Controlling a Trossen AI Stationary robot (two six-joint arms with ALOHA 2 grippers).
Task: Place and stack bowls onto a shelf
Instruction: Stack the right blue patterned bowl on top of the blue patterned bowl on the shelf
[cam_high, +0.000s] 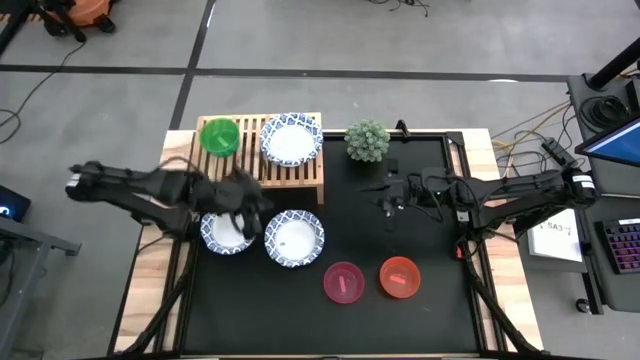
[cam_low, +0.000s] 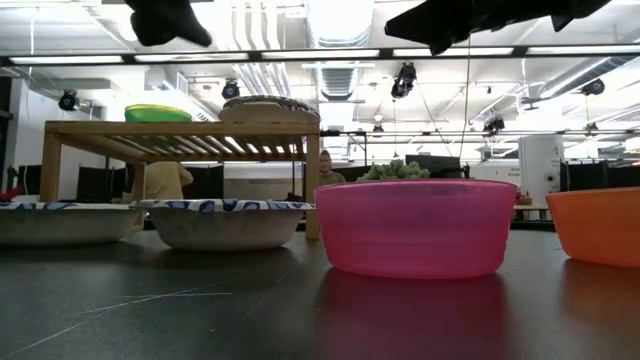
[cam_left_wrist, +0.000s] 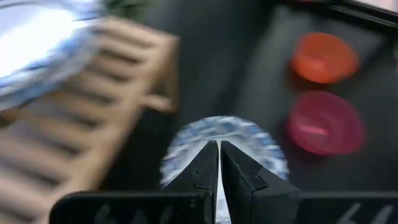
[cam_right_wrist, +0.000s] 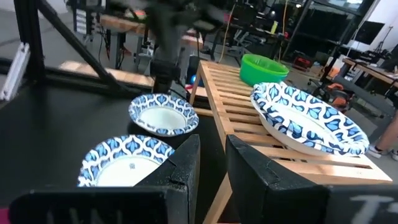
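The light-wood shelf (cam_high: 262, 168) stands at the table's far left, carrying a green bowl (cam_high: 220, 137) and a white blue-rimmed bowl (cam_high: 291, 140). Two more white blue-rimmed bowls (cam_high: 225, 236) (cam_high: 294, 239) sit on the black mat just before it. A pink bowl (cam_high: 343, 282) and an orange bowl (cam_high: 399, 277) rest nearer the table's near edge. My left gripper (cam_high: 252, 212) (cam_left_wrist: 219, 163) is shut and hovers over the left floor bowl's right rim, raised above it. My right gripper (cam_high: 385, 203) (cam_right_wrist: 212, 163) is slightly open, in the air right of the shelf, pointing left.
A small green potted plant (cam_high: 367, 141) stands right of the shelf at the far edge. The black mat (cam_high: 430, 240) is bare between the right gripper and the orange bowl. In the low view both arms (cam_low: 165, 20) (cam_low: 470, 20) hang high above the bowls.
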